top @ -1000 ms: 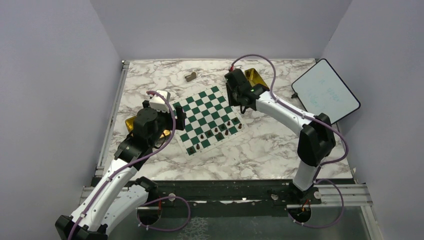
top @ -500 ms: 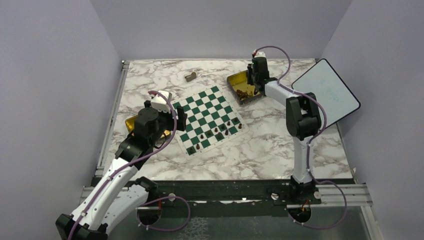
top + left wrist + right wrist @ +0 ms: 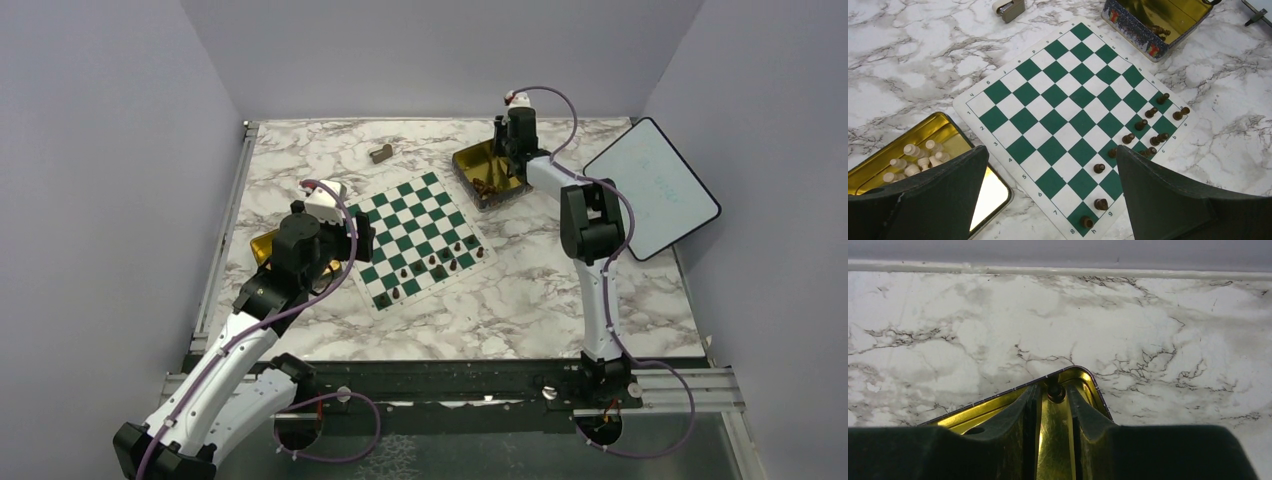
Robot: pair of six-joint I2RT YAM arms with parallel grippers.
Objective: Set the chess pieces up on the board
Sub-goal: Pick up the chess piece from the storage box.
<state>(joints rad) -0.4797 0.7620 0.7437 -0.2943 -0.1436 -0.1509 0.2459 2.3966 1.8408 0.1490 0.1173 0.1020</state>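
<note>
The green and white board (image 3: 415,222) (image 3: 1058,100) lies mid-table. Several dark chess pieces (image 3: 440,262) (image 3: 1143,125) stand along its near right edge. My left gripper (image 3: 355,235) (image 3: 1051,150) hangs wide open above the board's left side, holding nothing. My right gripper (image 3: 508,158) (image 3: 1055,389) reaches down into the back gold tin (image 3: 470,162) (image 3: 998,396). Its fingers stand narrowly apart on either side of one dark chess piece (image 3: 1055,392) in the tin's far corner. More dark pieces (image 3: 1159,31) lie in that tin.
A second gold tin (image 3: 260,245) (image 3: 943,122) with pale pieces (image 3: 913,160) sits left of the board, partly under my left arm. A grey-tan block (image 3: 380,154) (image 3: 1009,7) lies behind the board. A white black-rimmed panel (image 3: 652,185) leans at the right wall.
My right arm swung from the board's far right corner back to the gold tin and lowered into it, its jaws narrowing. The left arm has barely shifted.
</note>
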